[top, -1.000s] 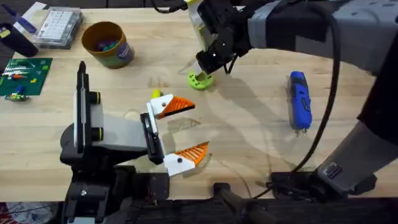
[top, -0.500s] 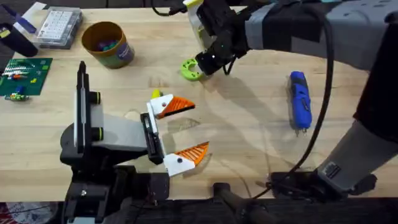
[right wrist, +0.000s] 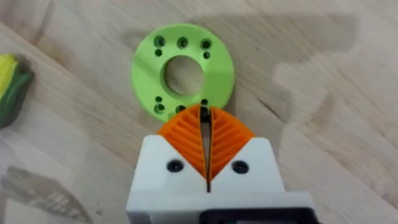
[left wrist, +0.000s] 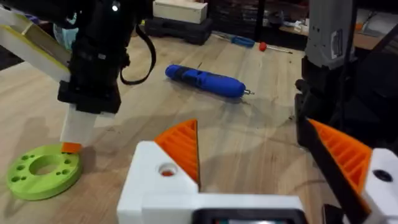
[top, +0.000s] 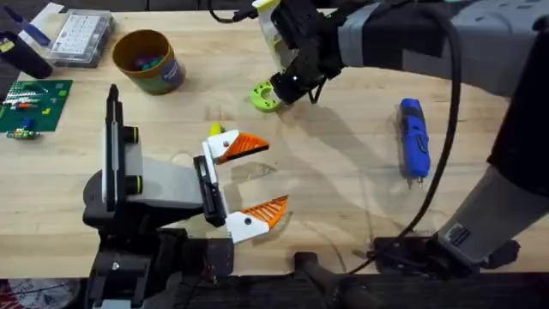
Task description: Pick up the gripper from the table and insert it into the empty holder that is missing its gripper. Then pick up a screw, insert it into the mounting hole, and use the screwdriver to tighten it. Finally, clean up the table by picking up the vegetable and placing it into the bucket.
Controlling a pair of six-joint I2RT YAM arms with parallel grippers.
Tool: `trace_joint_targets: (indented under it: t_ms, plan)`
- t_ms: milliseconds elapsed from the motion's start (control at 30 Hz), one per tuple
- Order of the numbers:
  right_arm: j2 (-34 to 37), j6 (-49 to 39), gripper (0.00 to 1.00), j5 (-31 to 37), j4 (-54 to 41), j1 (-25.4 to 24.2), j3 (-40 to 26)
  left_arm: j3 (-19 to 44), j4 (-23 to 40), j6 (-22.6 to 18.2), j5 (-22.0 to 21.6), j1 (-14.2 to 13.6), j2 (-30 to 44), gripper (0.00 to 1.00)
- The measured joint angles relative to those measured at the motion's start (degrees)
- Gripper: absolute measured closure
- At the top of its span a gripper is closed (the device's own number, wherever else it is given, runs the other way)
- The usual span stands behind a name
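overhead: the right end effector sits low over the green ring at the far middle of the tabletop. the left end effector rests near its base, pads spread wide and holding nothing. the screwdriver lies well apart on the right side, and the bucket stands at the far left with small coloured pieces inside.

left wrist: the right end effector's white finger touches the ring's edge. if it presses sideways, the ring will likely skate across the smooth wood.

right wrist: the orange pads are pressed together with their tips over a small hole in the ring; whether they pinch a screw, i cannot tell. a corn-like vegetable lies just beside. any tilt here could jam or drop whatever is being seated.
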State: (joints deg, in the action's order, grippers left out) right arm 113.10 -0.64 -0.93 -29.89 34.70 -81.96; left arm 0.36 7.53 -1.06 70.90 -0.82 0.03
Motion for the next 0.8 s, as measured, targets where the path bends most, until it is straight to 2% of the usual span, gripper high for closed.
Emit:
trace_joint_targets:
  t_ms: [467,800]
  plan:
    - [0.0,-1.6,0.997,0.0,-12.8,0.2,-9.4,0.0,0.0,0.0,0.0,0.0,0.0,0.011]
    - [-1.0,-2.2,0.997,0.0,-21.8,2.2,-14.4,0.0,0.0,0.0,0.0,0.0,0.0,0.011]
